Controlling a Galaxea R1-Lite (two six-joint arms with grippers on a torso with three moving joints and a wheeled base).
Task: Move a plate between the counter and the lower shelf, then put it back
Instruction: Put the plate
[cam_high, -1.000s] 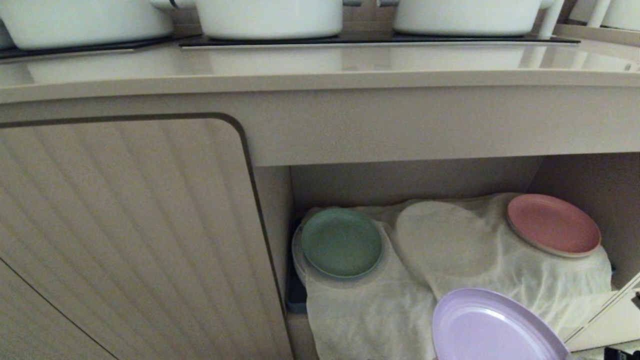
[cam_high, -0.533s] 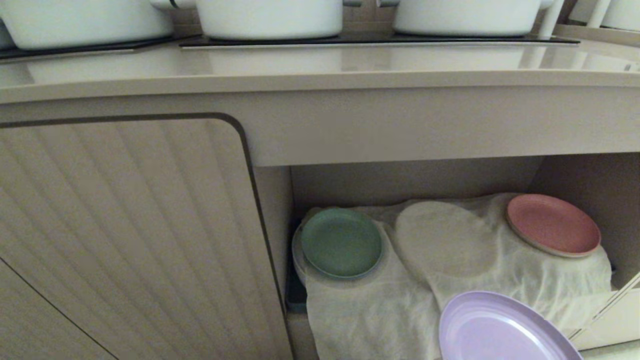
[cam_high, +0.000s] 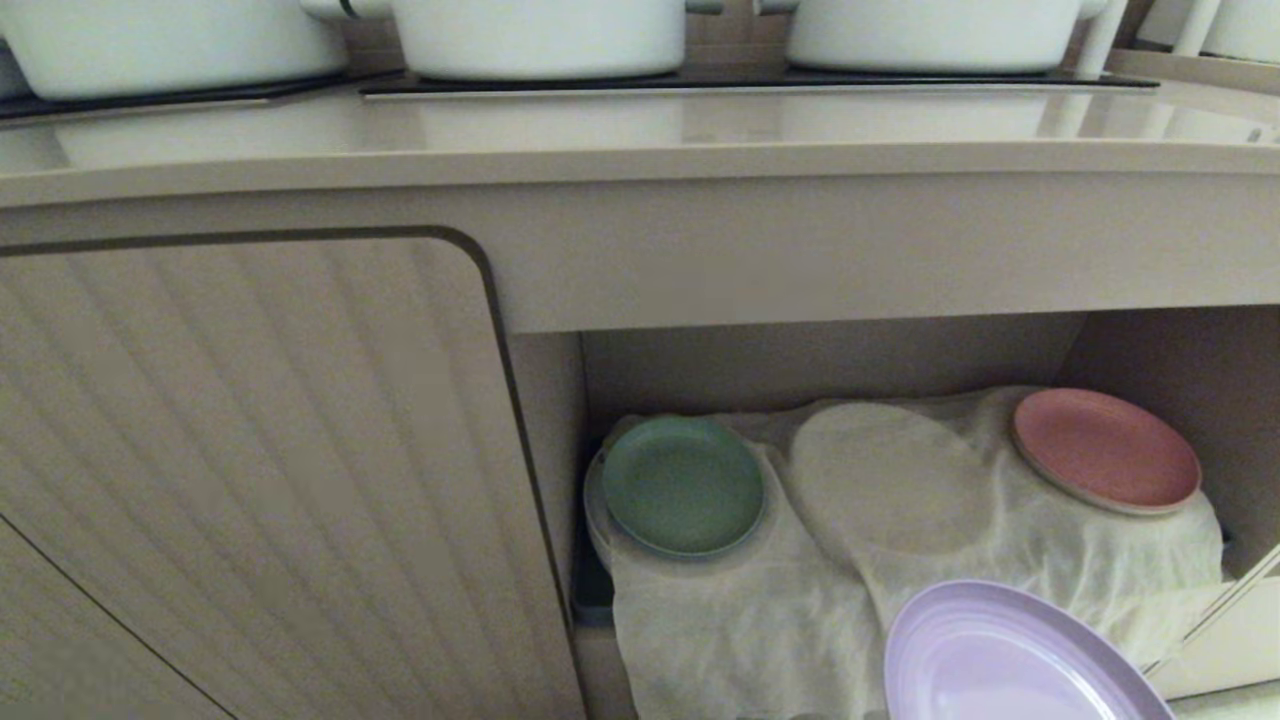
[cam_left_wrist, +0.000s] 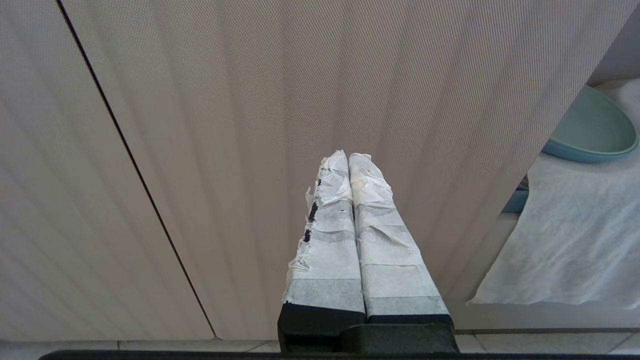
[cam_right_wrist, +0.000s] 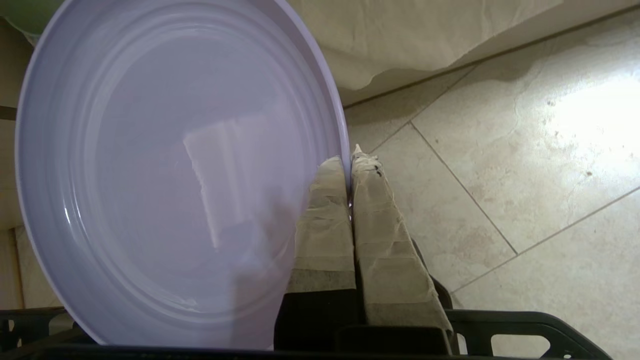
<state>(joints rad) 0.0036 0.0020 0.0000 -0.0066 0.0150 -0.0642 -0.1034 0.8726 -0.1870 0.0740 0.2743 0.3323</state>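
Round pale lilac glossy plate (cam_right_wrist: 165, 170) clamped at rim by right gripper (cam_right_wrist: 349, 165), held in air in front of cloth-draped beige lower shelf (cam_high: 1150, 350); glossy beige counter (cam_high: 640, 150) well above; prob. lift next; left gripper (cam_left_wrist: 348, 159) closed, empty, by cabinet door, farther off.

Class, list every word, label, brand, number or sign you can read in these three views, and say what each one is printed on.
None: no view shows any writing.
The lilac plate, green plate and pink plate are plain.
The counter, white cloth, cabinet door and white pots carry no marks.
The taped right gripper and left gripper are unprinted.
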